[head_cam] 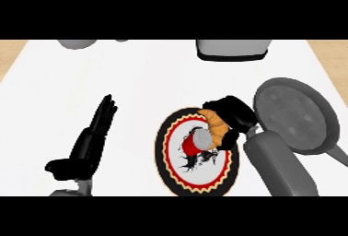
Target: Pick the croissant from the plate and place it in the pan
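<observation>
Right hand sits at the upper right rim of the plate, its black fingers curled round the croissant, which shows as an orange crescent poking out toward the plate's middle. I judge the pick to be under way: the croissant is in the grasp, but it lies over the plate's rim and has not crossed to the pan, and I cannot tell whether it has lifted clear of the plate. What is left is the carry across and the setting down.

Left hand rests on the worktop well to the left of the plate, fingers straight and pointing away, holding nothing.

Just right of the plate, close beside the holding hand, lies the grey pan, nothing in it, its handle running off toward the near right.

Beyond the plate, at the worktop's far edge, stand a grey boxy thing to the right and a rounded grey thing to the left; neither is clear enough to name.

Counted: two hands, one croissant, one plate, one pan, two unknown things at the back.
</observation>
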Robot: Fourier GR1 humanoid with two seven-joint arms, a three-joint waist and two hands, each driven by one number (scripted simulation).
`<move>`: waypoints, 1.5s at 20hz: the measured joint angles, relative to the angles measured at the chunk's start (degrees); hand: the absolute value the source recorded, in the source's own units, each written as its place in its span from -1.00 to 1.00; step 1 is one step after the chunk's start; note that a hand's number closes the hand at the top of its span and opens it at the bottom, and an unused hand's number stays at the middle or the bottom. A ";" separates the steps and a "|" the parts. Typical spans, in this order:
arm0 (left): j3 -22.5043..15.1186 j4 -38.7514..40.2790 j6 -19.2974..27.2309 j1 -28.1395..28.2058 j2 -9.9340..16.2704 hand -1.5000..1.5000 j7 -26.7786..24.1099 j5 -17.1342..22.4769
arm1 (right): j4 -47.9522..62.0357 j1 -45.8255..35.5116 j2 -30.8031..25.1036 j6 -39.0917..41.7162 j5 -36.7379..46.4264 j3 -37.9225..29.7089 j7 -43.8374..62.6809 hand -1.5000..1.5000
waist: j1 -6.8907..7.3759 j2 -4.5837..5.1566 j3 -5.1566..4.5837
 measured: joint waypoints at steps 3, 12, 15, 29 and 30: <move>1.08 -0.05 0.48 1.02 0.34 0.00 0.13 0.31 | -6.86 5.96 1.41 -0.68 0.30 -0.53 7.60 1.00 | -2.18 -0.78 -0.06; 1.59 -0.56 0.61 2.44 0.47 0.00 -0.28 0.44 | -39.83 21.40 4.54 -3.35 3.58 1.56 24.82 1.00 | -3.23 -0.58 0.22; 1.44 -0.96 0.34 1.62 0.56 0.00 0.17 0.29 | -51.36 27.97 5.10 -2.29 3.30 1.97 29.38 1.00 | -2.22 -0.11 0.28; 0.78 1.11 -1.13 -1.65 -1.34 0.00 0.13 -0.70 | -56.15 32.11 3.93 -7.24 -9.18 -16.73 28.75 1.00 | 1.14 1.05 0.45; 1.06 1.05 -1.34 -2.24 -1.14 0.00 0.68 -0.60 | -54.60 30.87 3.19 -8.35 -9.21 -18.36 27.86 1.00 | 1.23 1.08 0.45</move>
